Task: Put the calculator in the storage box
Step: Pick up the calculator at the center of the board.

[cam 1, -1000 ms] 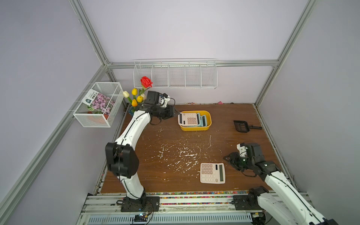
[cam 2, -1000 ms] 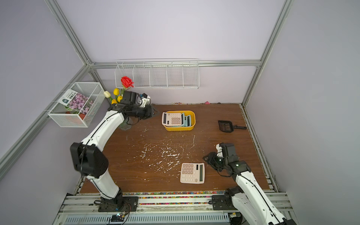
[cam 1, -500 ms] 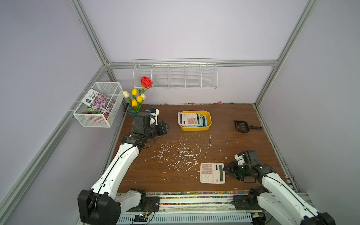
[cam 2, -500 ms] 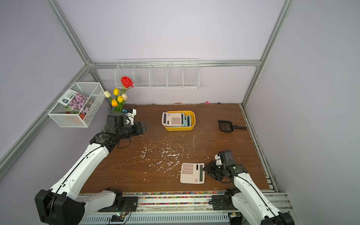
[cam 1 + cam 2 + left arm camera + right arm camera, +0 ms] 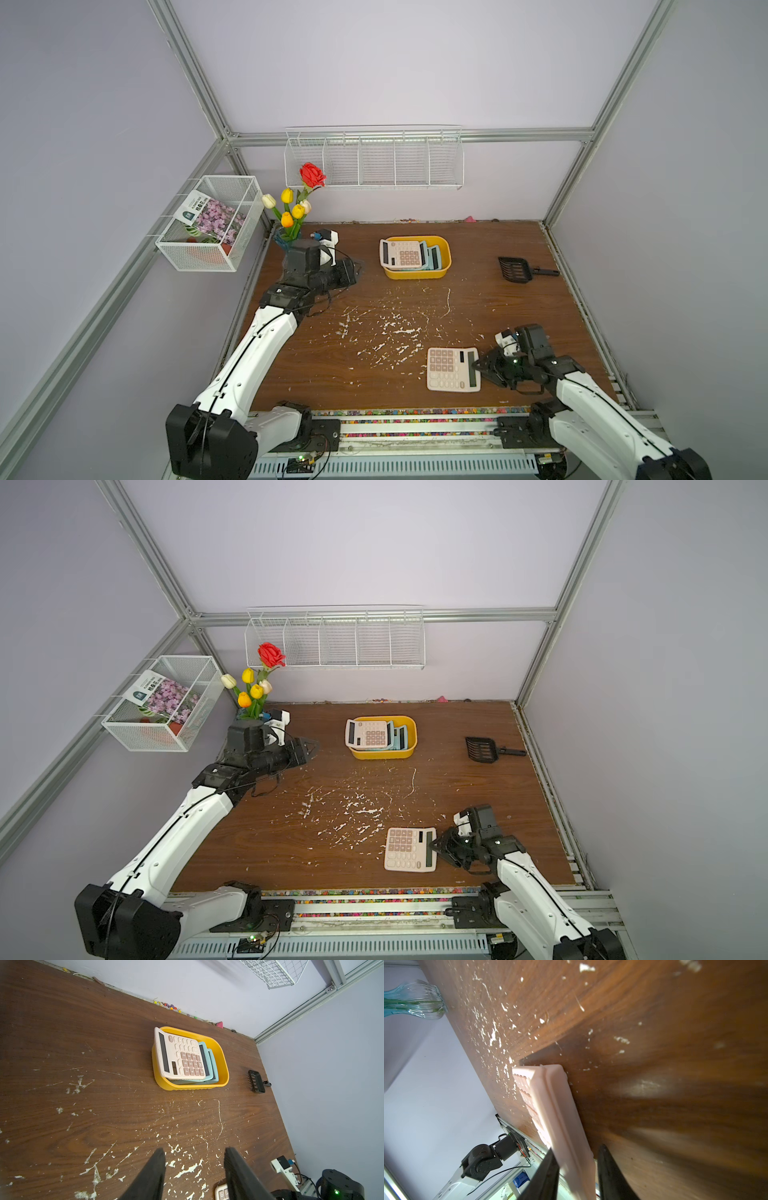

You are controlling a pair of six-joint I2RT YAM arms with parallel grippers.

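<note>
Right gripper (image 5: 476,367) straddles the display edge of the calculator (image 5: 446,370), whose length runs crosswise; a firm pinch cannot be confirmed.

Right pincer (image 5: 476,366) at pink calculator (image 5: 452,370) edge; yellow storage box (image 5: 415,274) well apart

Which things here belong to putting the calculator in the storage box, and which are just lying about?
Job: pink calculator on the table; yellow storage box, already holding other calculators; right gripper, jaws either side of the calculator's edge.
Lying about: black scoop; vase of flowers; wire-mesh basket; wire rack; left gripper, open, empty.
</note>
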